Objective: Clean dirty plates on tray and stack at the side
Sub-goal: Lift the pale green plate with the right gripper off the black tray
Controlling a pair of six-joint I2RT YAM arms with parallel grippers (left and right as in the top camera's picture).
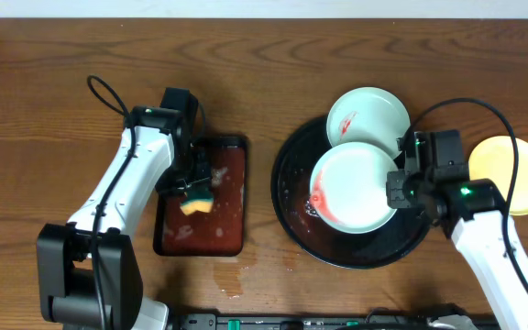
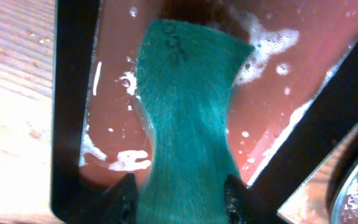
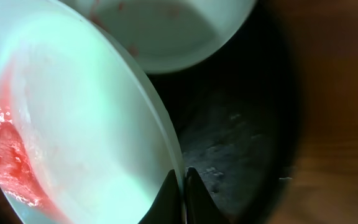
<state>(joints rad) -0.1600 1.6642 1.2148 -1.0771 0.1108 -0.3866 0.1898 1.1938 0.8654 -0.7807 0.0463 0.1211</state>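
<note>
One smeared plate [image 3: 73, 106], rim pinched by the nearly closed fingers of our right pincer [image 3: 182, 186], lies over the tray [image 3: 229, 149] beneath them; we judge it stiff, light and wet-slick, needing a deeper rim hold.

We are seeing a wood-grain tabletop [image 1: 53, 55], a glossy black tray [image 1: 286, 174], a smooth shiny plate [image 1: 360, 183] and a fuzzy green sponge [image 2: 188, 124].

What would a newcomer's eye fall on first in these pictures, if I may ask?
The red-smeared pale plate, its rim pinched by the right gripper, over the black tray at right. Next, the green sponge in the left gripper over the soapy red-brown tray at left.
</note>
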